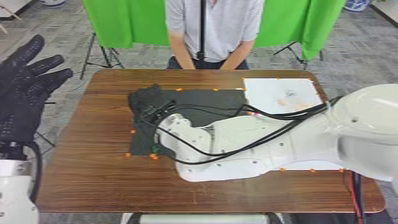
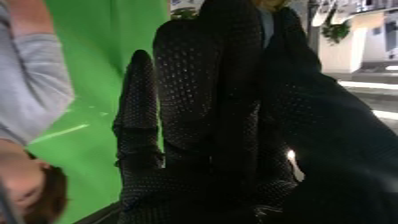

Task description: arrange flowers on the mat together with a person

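Robot's right hand in its black fabric glove [image 1: 148, 102] is over the far-left part of the dark grey mat [image 1: 200, 118] on the brown wooden table [image 1: 89, 172], fingers straight; a small yellowish-tan thing [image 2: 271, 3] shows by the fingertips in the right wrist view, can't tell if it's held or a flower. White sheet [image 1: 271, 91] is just right of the mat, and the left hand, also black-gloved [image 1: 18, 102], is relaxed off the table's left side.
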